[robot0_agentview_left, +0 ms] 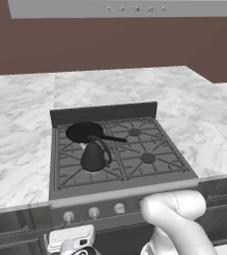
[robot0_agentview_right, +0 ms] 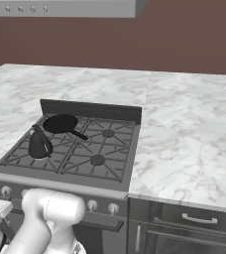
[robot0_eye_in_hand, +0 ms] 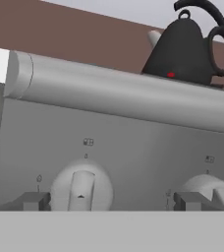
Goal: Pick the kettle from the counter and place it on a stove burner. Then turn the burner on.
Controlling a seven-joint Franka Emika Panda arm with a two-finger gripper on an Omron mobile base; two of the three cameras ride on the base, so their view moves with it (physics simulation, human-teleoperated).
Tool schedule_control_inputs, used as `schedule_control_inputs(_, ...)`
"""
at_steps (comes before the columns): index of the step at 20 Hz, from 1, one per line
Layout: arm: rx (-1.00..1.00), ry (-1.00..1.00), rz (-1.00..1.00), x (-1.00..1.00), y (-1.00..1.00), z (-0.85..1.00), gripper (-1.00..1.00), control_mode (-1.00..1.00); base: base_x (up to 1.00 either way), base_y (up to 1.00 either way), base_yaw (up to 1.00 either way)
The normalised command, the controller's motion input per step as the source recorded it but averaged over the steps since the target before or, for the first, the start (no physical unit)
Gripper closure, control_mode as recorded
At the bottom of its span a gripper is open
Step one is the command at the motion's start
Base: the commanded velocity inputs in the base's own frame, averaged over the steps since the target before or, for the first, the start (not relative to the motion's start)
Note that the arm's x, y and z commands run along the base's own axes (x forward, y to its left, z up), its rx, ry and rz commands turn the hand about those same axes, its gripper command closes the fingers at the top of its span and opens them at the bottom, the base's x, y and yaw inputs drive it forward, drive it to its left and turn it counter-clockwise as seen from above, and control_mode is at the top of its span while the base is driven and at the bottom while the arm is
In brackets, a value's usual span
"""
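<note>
White marble counter (robot0_agentview_left: 21, 134) with grey veining runs around the stove on both sides, against a brown back wall. From the left base view you see the kettle (robot0_agentview_left: 94, 155) standing upright on the front-left stove burner (robot0_agentview_left: 93, 167), with a flat black frying pan (robot0_agentview_left: 85, 132) just behind it on the rear-left grate, its handle pointing right. A row of round silver knobs (robot0_agentview_left: 93, 213) lines the stove's front panel, and your arm's white body rises at the lower right, reaching down toward that panel.

From the right base view, the kettle (robot0_agentview_right: 38, 144) sits on the near-left grate, the pan (robot0_agentview_right: 61, 123) beyond it, and the two right-hand burners are bare.

In the hand view you are looking straight at the front panel. The gripper (robot0_eye_in_hand: 113, 202) has its jaws spread wide, pinching nothing; one fingertip (robot0_eye_in_hand: 34, 201) stands left of a knob (robot0_eye_in_hand: 81, 188), the other beside the next knob (robot0_eye_in_hand: 213, 189). The kettle (robot0_eye_in_hand: 182, 49) rises above the panel's top edge.
</note>
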Motion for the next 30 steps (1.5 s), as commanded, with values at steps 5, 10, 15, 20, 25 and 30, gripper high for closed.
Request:
schedule_control_inputs(5,0.0,0.0,0.0,0.16,0.14,-0.05,-1.0,-1.0,0.0,0.0,0.0)
schedule_control_inputs(10,-0.01,0.0,0.0,0.2,0.29,-0.06,-1.0,-1.0,0.0,0.0,0.0)
schedule_control_inputs(15,-0.06,0.0,0.0,0.21,0.14,-0.18,-1.0,-1.0,0.0,0.0,0.0)
schedule_control_inputs(20,-0.04,0.0,0.0,0.19,0.0,-0.32,-1.0,-1.0,0.0,0.0,0.0)
schedule_control_inputs(25,0.0,0.0,0.0,0.04,0.0,-0.13,-1.0,-1.0,0.0,0.0,0.0)
schedule_control_inputs(30,0.0,0.0,0.0,0.0,-0.17,-0.03,-1.0,-1.0,0.0,0.0,0.0)
